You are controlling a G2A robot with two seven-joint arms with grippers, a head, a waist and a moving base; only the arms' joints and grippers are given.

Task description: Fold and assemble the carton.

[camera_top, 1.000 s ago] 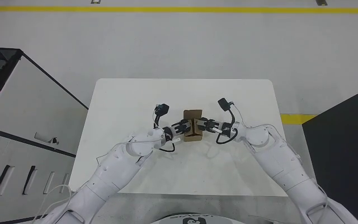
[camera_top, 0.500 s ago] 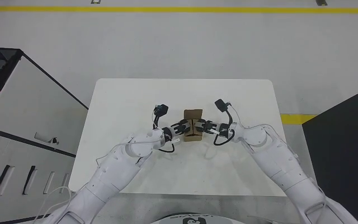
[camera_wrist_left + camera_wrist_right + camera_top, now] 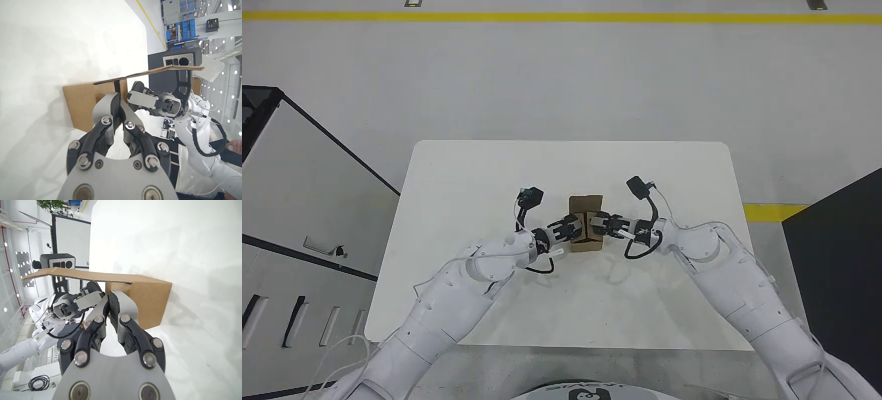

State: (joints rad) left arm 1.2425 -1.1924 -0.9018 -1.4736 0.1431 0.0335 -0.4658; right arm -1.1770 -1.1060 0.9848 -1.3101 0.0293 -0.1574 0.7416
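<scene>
A small brown carton (image 3: pixel 587 222) stands upright in the middle of the white table (image 3: pixel 492 180), with one flap (image 3: pixel 587 203) sticking out on its far side. My left gripper (image 3: pixel 565 230) is shut on nothing, and its closed fingertips press on the carton's left side flap in the left wrist view (image 3: pixel 118 101). My right gripper (image 3: pixel 610 227) is shut on nothing too, its fingertips pressing on the opposite side flap (image 3: pixel 109 303). In the left wrist view the carton (image 3: pixel 79 102) has its long flap (image 3: pixel 160 70) jutting out past the right gripper (image 3: pixel 135 96). In the right wrist view the carton (image 3: pixel 151 302) shows the same flap (image 3: pixel 66 274) over the left gripper (image 3: pixel 93 294).
Bare tabletop surrounds the carton on all sides. A light grey cabinet (image 3: pixel 282 180) stands off the table's left edge and a dark panel (image 3: pixel 842 225) off its right. A yellow floor line (image 3: pixel 562 16) runs beyond the far edge.
The right gripper has shifted slightly left, closer in on the carton's side flap. The left arm and the carton have stayed where they were.
</scene>
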